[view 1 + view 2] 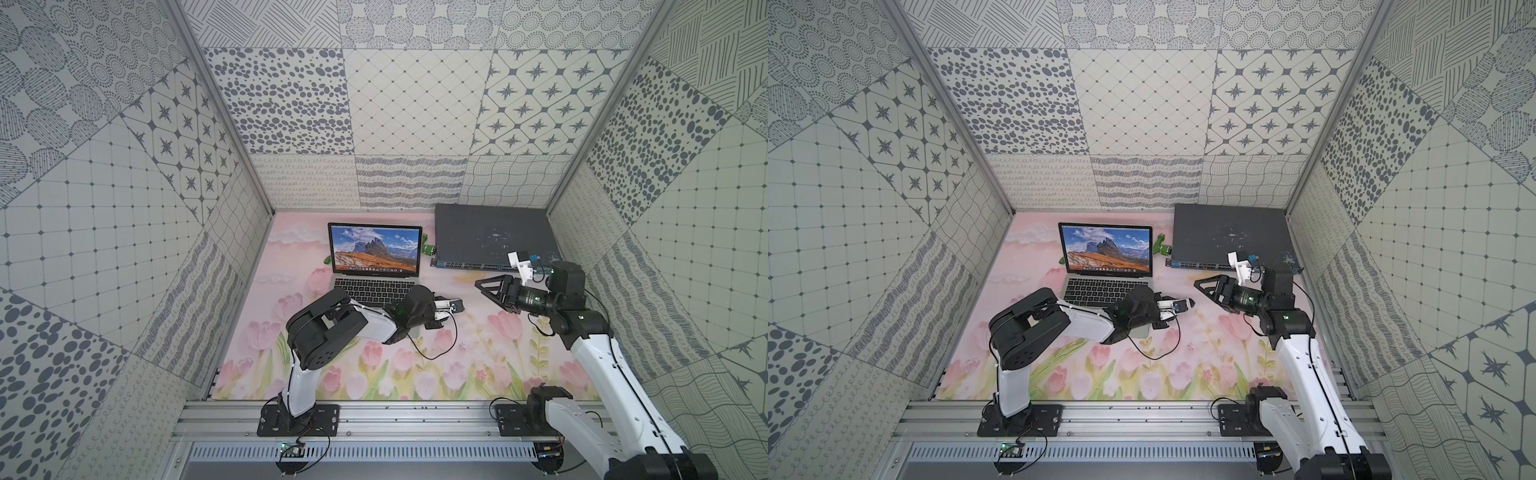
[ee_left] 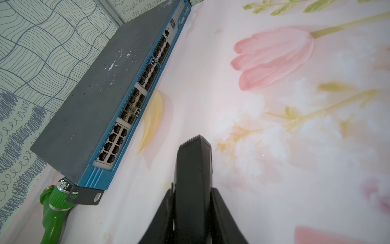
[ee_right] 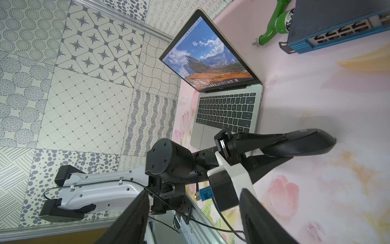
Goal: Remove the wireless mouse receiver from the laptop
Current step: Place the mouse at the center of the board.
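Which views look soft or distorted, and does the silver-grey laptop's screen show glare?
Both top views: even light, patterned walls splay, wide-angle. Left wrist: pink floral tablecloth soft, dark grey network switch sharp. Right wrist: silver-grey laptop screen glare-free; right gripper fingers dark, blurred.

laptop (image 3: 228,112): matt silver metal shell, matt black keys, glossy screen | mouse (image 3: 306,144): smooth black plastic, soft sheen | switch (image 2: 95,95): matt dark-grey painted metal top, scuffed, white flecks; blue front satin | nozzle (image 2: 56,202): glossy green plastic, chrome ring | mat (image 2: 253,169): smooth matt print | rail (image 1: 415,415): brushed aluminium | arms (image 1: 598,365): glossy white plastic shells
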`<state>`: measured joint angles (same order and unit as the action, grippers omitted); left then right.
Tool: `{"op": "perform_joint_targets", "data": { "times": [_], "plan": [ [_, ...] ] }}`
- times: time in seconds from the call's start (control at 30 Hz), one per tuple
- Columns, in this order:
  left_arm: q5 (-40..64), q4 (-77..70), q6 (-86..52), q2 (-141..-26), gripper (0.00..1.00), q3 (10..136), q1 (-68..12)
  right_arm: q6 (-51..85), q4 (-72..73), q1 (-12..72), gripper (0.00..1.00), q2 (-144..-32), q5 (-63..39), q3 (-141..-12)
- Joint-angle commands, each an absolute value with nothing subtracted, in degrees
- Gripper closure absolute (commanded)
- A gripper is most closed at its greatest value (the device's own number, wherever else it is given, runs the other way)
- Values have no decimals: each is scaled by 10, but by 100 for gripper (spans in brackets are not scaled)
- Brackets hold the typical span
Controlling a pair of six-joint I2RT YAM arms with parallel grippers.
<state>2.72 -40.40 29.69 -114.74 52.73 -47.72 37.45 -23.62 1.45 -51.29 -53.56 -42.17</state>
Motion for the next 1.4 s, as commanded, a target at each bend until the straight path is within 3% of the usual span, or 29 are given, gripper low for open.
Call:
{"op": "perform_joint_targets", "data": {
  "times": [0.0, 0.07, 0.13, 0.23, 0.47, 0.63, 0.83, 0.93, 1.1, 1.37],
  "plan": [
    [-16, -351, 370, -1158, 92, 537, -493, 378, -221, 11, 30, -503, -545, -417],
    [-19, -347, 381, -1161, 82, 537, -498, 378, -221, 11, 30, -503, -545, -417],
    [-17, -352, 394, -1160, 63, 527, -503, 378, -221, 11, 30, -504, -546, -417],
    [-10, -364, 408, -1155, 48, 510, -508, 379, -221, 11, 30, -504, -548, -417],
    [21, -343, 394, -1128, 32, 491, -509, 377, -222, 11, 30, -507, -546, -420],
    [53, -298, 339, -1068, 25, 474, -509, 358, -233, 11, 31, -520, -524, -427],
    [14, -157, 110, -914, 24, 456, -499, 204, -350, 63, 34, -578, -357, -515],
    [16, -85, -55, -828, 24, 426, -467, 77, -405, 162, 27, -642, -226, -560],
    [41, -49, -206, -670, 24, 319, -416, -118, -492, 285, 12, -793, -126, -631],
    [-33, 129, -304, -527, 22, 273, -385, -324, -511, 314, 3, -906, -77, -697]
  ]
}}
